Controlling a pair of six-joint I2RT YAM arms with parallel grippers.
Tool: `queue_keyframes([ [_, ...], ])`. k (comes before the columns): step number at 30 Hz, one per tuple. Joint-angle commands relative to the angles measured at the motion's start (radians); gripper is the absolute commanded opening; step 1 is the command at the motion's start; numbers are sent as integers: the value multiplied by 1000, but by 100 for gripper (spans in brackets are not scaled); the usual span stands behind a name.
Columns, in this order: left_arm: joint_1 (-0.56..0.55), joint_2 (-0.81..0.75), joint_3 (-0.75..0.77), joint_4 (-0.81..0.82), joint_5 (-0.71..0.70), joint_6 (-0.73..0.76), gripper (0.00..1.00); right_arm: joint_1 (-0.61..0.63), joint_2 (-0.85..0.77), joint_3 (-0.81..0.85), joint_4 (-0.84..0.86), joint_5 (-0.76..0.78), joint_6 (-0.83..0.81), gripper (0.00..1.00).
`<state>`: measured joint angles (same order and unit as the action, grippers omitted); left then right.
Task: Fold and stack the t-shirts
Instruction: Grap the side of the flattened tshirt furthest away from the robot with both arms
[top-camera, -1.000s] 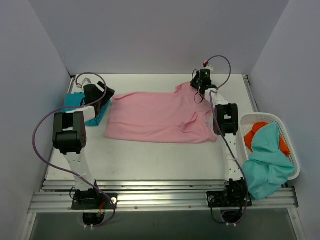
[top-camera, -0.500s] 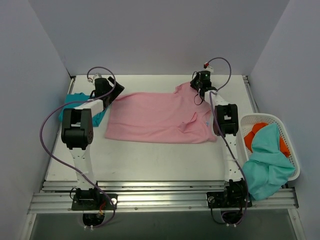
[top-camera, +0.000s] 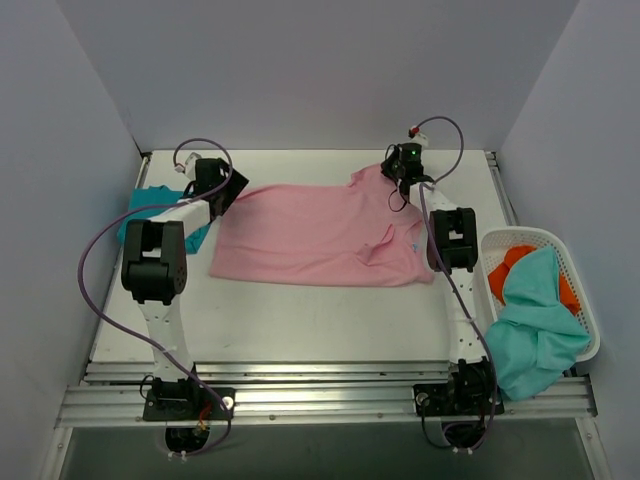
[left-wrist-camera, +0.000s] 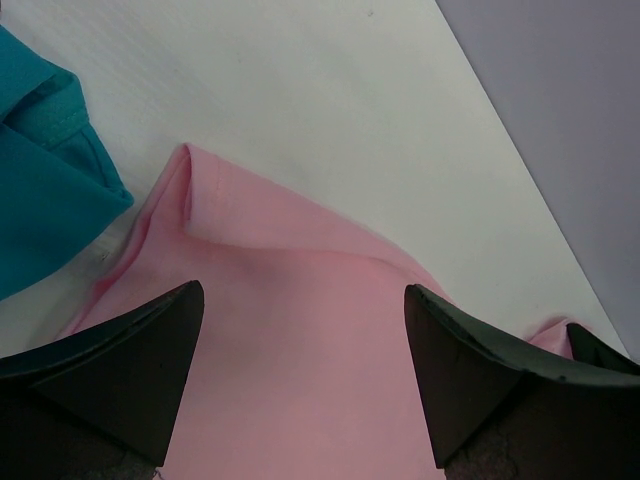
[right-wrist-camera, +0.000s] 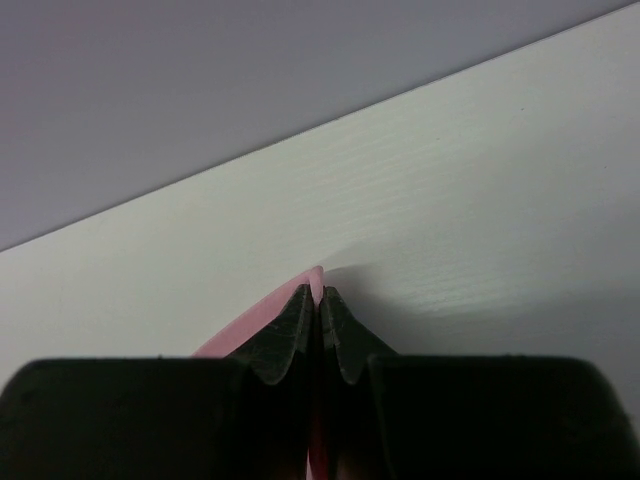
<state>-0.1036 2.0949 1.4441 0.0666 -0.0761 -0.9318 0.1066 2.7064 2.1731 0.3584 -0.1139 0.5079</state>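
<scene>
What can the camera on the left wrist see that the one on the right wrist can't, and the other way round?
Only the left wrist view shows the teal shirt, lying near a folded-over corner of the pink shirt, and the left gripper open over that pink cloth. Only the right wrist view shows the right gripper shut, pinching a thin pink edge. Both show the pink shirt, the white table and the grey wall.
</scene>
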Motion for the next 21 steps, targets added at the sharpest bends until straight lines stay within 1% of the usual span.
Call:
queue_keyframes([
  [1,-8,14,33,-1,-42,-44,90,-10,-31,-39,-85,13,-8,0],
  [8,-18,56,44,10,-85,-65,90,-15,-31,-45,-82,13,-8,0],
  [15,-18,116,93,-2,-123,-58,90,-18,-30,-52,-78,14,-8,0],
  [21,-13,128,104,4,-125,-62,90,-18,-20,-44,-73,13,-5,0],
])
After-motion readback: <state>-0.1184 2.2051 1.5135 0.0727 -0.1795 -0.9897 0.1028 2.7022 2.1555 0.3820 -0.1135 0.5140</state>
